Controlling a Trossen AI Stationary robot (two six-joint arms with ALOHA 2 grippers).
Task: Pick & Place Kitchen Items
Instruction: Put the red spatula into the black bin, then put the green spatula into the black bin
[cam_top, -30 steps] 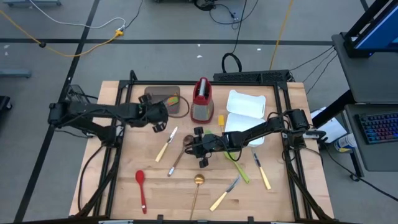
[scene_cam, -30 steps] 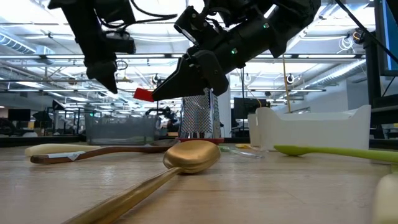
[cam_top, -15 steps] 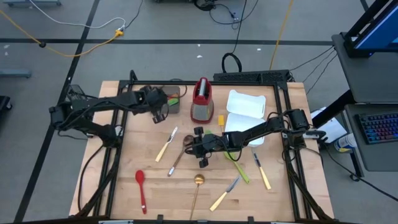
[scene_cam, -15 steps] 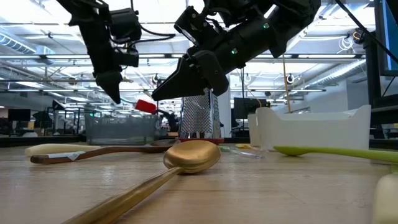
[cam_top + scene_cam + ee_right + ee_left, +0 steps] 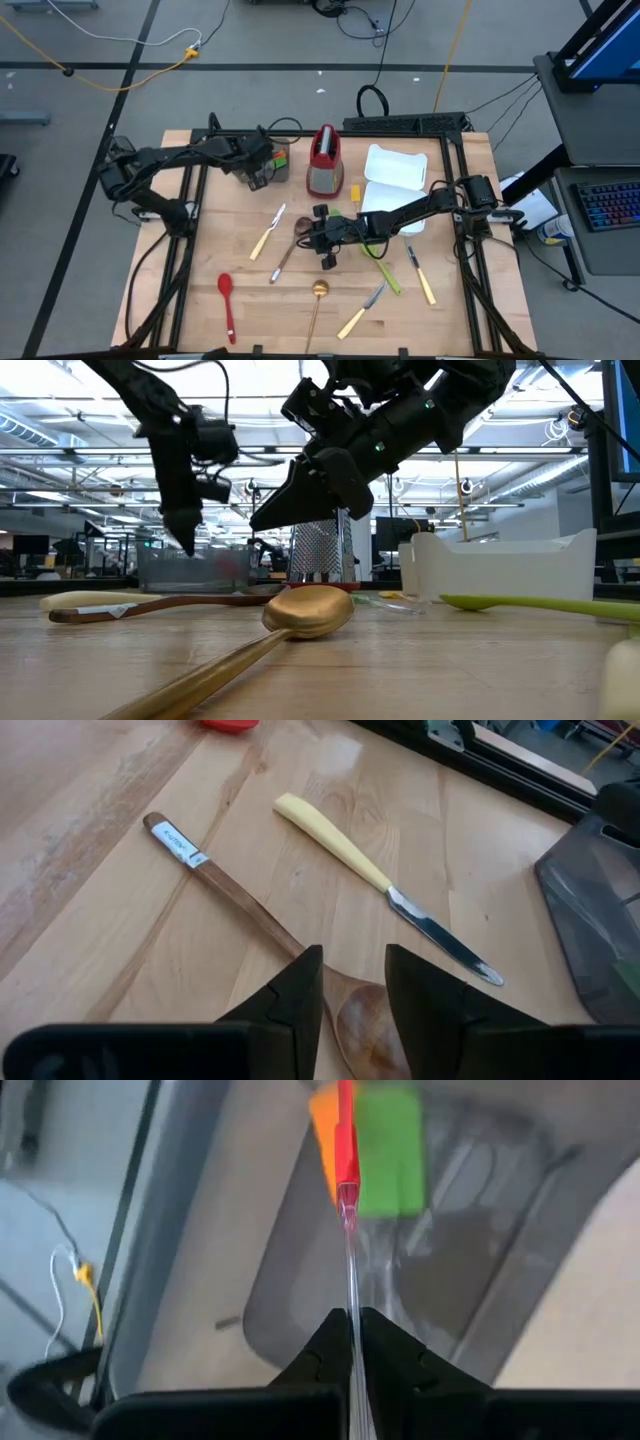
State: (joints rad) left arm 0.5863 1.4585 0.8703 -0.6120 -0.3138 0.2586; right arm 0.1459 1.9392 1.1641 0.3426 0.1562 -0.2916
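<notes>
My left gripper [image 5: 262, 178] hangs over the brown bin [image 5: 272, 160] at the table's far left, shut on a spatula with a clear handle and a red head [image 5: 346, 1140]. A green spatula [image 5: 390, 1150] and an orange item [image 5: 322, 1135] lie in the bin. My right gripper [image 5: 318, 238] is open and empty above mid-table. Its fingers stand over the bowl end of a wooden spoon [image 5: 240, 895], which lies flat beside a yellow-handled knife [image 5: 370, 875]. My left gripper pinches the spatula's clear handle [image 5: 352, 1315] between its two fingers. The spatula runs out sideways from the fingertips, across the fingers. The fingers point down at the bin [image 5: 185, 535]. The red head is down at the bin's inside; whether it touches anything I cannot tell.
On the table lie a red spoon [image 5: 228, 300], a gold spoon [image 5: 318, 300], a green spoon [image 5: 385, 272] and yellow-handled knives [image 5: 268, 232] [image 5: 360, 312] [image 5: 422, 275]. The red-and-steel grater [image 5: 324, 160] stands beside the bin, with a white tray [image 5: 395, 185] to its right.
My left gripper has carried the red-headed spatula toward the table's far edge, from in front of the bin to over it. The spatula's head has gone down from above the bin's rim into the bin. My right gripper has kept still.
</notes>
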